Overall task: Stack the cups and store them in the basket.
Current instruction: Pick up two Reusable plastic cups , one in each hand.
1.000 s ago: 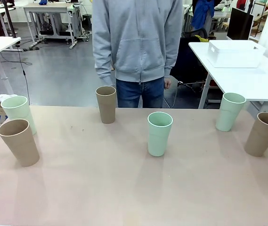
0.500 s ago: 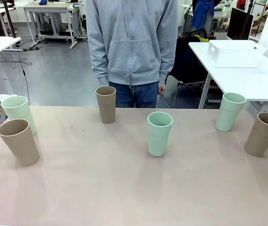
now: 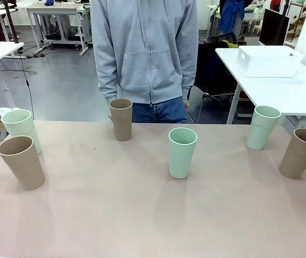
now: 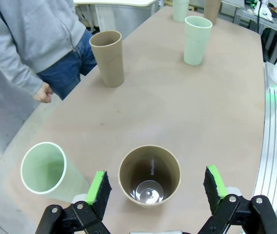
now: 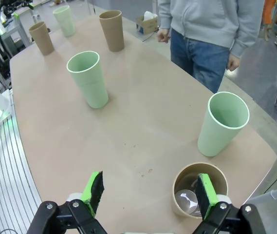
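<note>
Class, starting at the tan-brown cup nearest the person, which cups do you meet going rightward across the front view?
Tan-brown tapered matte cup at the far edge, pale mint green tapered cup mid-table, second mint green cup, tan-brown cup at the right edge.

The front view's top edge cuts off the person (image 3: 144, 54) above the shoulders, and my worktop (image 3: 115, 215) hides the legs. At far left the mint cup (image 3: 18, 122) stands partly behind a tan cup (image 3: 22, 164). The basket (image 3: 265, 67) hides its inside behind its wall. My left wrist view's top edge crops a far mint cup (image 4: 180, 9) and a far tan cup (image 4: 211, 6). My right claw's (image 5: 150, 183) finger (image 5: 206, 195) covers part of the nearest tan cup (image 5: 187, 190).
</note>
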`<move>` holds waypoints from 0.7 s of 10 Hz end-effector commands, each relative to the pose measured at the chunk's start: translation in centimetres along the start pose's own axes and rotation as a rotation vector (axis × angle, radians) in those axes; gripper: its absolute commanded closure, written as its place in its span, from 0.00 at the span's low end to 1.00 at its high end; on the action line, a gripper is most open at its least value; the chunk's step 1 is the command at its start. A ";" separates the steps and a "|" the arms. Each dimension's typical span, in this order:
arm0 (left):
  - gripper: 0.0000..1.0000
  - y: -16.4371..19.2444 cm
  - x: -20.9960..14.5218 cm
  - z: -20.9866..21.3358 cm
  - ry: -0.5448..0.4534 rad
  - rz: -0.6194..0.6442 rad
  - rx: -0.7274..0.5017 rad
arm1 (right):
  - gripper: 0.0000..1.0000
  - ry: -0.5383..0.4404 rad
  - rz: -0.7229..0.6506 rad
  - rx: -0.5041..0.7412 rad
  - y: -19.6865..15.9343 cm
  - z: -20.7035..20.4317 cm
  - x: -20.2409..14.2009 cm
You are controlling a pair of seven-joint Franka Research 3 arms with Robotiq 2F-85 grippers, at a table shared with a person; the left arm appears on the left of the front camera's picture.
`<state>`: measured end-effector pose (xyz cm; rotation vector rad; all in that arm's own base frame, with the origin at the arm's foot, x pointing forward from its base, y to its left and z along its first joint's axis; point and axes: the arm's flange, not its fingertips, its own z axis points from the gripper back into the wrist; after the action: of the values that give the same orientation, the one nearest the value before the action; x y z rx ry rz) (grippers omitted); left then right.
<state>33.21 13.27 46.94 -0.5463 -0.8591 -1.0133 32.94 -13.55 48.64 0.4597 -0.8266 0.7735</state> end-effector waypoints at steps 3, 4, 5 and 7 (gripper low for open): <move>0.00 0.1 0.1 -0.1 -0.016 -0.015 -0.003 | 0.00 -0.029 0.022 0.004 -0.4 0.0 0.2; 0.00 0.1 0.1 -0.1 -0.016 -0.015 -0.003 | 0.00 -0.029 0.022 0.004 -0.4 0.0 0.2; 0.00 0.1 0.1 -0.1 -0.016 -0.015 -0.003 | 0.00 -0.029 0.022 0.004 -0.4 0.0 0.2; 0.00 0.1 0.1 -0.1 -0.016 -0.015 -0.003 | 0.00 -0.029 0.022 0.004 -0.4 0.0 0.2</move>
<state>33.20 13.27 46.94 -0.5463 -0.8591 -1.0133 33.10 -13.64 48.82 0.4583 -0.8249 0.7738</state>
